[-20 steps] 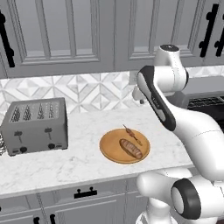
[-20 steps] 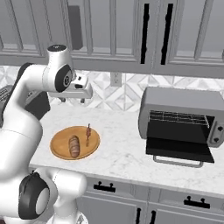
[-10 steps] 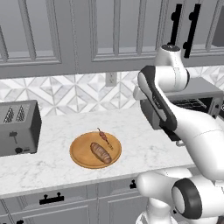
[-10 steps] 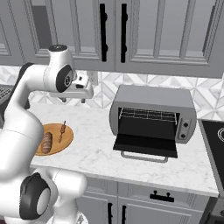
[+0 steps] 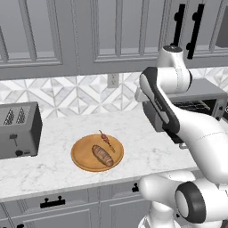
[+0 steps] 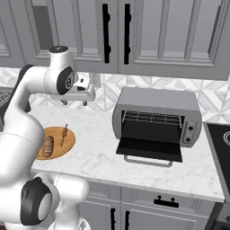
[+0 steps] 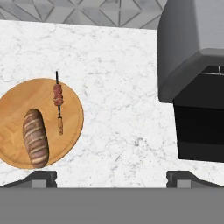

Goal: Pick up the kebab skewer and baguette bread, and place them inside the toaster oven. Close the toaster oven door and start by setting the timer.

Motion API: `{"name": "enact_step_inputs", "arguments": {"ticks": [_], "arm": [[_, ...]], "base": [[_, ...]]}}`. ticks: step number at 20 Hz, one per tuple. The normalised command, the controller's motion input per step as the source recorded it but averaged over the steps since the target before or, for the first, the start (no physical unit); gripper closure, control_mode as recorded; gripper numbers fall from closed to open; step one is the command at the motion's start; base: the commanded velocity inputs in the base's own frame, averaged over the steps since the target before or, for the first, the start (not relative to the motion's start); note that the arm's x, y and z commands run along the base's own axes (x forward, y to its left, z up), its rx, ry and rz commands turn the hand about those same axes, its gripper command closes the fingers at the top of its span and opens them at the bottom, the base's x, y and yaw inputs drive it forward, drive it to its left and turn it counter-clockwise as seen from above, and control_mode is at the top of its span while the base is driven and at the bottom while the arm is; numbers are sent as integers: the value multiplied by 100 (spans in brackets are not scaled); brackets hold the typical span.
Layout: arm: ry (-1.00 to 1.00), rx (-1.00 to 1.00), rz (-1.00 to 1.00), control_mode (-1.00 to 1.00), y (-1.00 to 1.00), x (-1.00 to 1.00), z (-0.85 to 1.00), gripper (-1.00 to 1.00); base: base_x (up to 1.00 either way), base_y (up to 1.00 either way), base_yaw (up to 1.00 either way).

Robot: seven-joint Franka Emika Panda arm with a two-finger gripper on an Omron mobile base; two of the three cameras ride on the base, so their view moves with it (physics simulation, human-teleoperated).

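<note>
in the left base view the slot toaster (image 5: 18, 130) sits at the left edge, farther left than a moment ago as the camera shifted, and the round wooden board (image 5: 97, 152) on the worktop (image 5: 53, 171) carries the baguette bread (image 5: 103, 155) and the kebab skewer (image 5: 106, 141). in the right base view the toaster oven (image 6: 157, 119) stands nearer centre than before, the toaster oven door (image 6: 149, 148) folded down open, well right of the board with bare marble between. in the hand view the fingers (image 7: 42, 178) stand wide apart, empty, above the worktop between board and oven.

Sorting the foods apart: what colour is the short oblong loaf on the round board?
Golden-brown baguette bread with pale slashes, clearest in the hand view.

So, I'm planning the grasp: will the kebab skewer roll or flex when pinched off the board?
The kebab skewer is a thin stick, so probably stiff and light. Its meat chunks sit bunched toward one end, so it may tip. Lying flat on the wooden board, it leaves little clearance.
</note>
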Motion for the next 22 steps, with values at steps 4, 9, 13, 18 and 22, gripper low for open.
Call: {"name": "enact_step_inputs", "arguments": {"ticks": [4,9,13,18,22], "arm": [[0,0,0,100,0,0,0,-100],[0,0,0,100,0,0,0,-100],[0,0,0,-100,0,0,0,-100],[0,0,0,-100,0,0,0,-100],[0,0,0,-100,0,0,0,-100]], "base": [[0,0,0],[0,0,0],[0,0,0],[0,0,0],[0,0,0]]}}
